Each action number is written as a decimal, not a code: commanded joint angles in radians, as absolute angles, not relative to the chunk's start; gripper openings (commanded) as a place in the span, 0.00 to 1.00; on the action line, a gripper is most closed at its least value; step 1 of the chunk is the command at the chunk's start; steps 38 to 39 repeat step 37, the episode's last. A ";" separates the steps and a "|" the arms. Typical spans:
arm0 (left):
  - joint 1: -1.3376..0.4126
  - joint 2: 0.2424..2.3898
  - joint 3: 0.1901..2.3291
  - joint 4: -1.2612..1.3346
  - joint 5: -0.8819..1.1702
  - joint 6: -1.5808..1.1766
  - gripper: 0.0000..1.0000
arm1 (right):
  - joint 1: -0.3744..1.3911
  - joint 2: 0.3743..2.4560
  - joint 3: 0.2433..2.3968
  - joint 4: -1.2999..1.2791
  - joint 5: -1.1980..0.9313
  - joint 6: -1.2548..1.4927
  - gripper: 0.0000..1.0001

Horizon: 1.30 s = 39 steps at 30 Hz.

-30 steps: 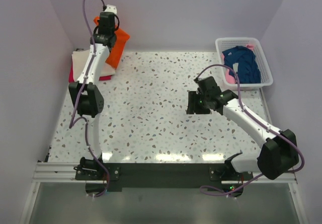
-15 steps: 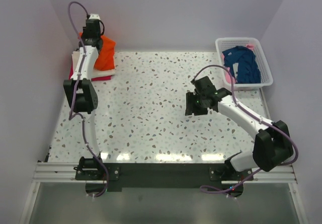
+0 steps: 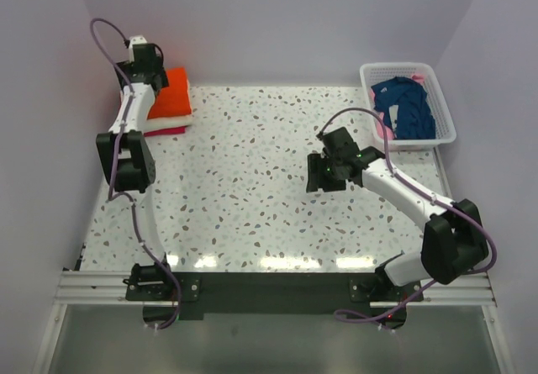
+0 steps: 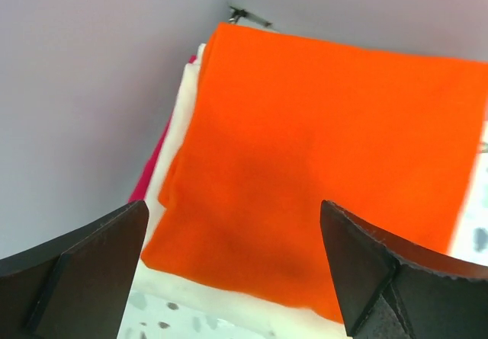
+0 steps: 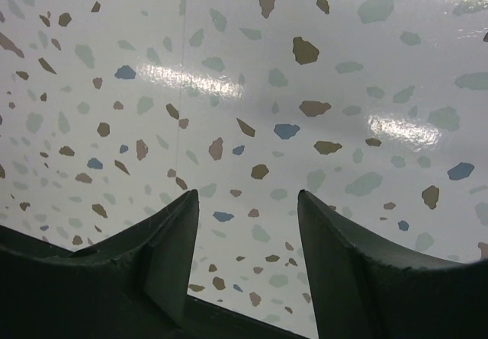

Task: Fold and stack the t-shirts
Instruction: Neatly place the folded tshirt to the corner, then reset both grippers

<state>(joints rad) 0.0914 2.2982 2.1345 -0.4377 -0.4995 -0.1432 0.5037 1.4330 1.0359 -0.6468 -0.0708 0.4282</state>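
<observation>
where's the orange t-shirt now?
The orange t-shirt lies folded at the table's far-left corner in the top view, atop the cream t-shirt and red t-shirt, beneath the open left gripper.

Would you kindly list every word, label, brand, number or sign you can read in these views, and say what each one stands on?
There are none to read. The folded bright orange cloth t-shirt, the white plastic lattice basket and the speckled tabletop carry no print, label or number that shows in any view.
</observation>
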 commanded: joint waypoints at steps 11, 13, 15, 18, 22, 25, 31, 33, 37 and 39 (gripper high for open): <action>-0.018 1.648 1.455 -0.210 -0.153 -0.469 1.00 | 0.506 1.287 1.040 -0.575 0.029 0.410 0.63; -0.111 1.565 1.327 -0.228 -0.173 -0.459 1.00 | 0.505 1.253 1.035 -0.565 0.029 0.413 0.63; -0.176 1.436 1.188 -0.227 -0.170 -0.430 1.00 | 0.505 1.229 1.029 -0.560 0.046 0.417 0.63; -0.311 1.269 1.060 -0.259 -0.178 -0.420 1.00 | 0.505 1.178 1.019 -0.561 0.072 0.429 0.63; -0.512 1.119 0.889 -0.336 -0.196 -0.437 1.00 | 0.505 1.103 0.983 -0.557 0.097 0.442 0.63; -0.570 1.023 0.798 -0.345 -0.196 -0.456 1.00 | 0.505 1.036 0.942 -0.560 0.126 0.449 0.63; -0.612 0.992 0.785 -0.379 -0.123 -0.404 1.00 | 0.505 0.927 0.854 -0.541 0.150 0.479 0.61; -0.633 1.009 0.798 -0.383 -0.104 -0.377 1.00 | 0.506 0.923 0.845 -0.545 0.147 0.483 0.61; -0.638 1.035 0.825 -0.384 -0.083 -0.348 1.00 | 0.505 0.937 0.864 -0.560 0.164 0.489 0.62; -0.638 1.035 0.825 -0.384 -0.083 -0.348 1.00 | 0.505 0.937 0.864 -0.560 0.164 0.489 0.62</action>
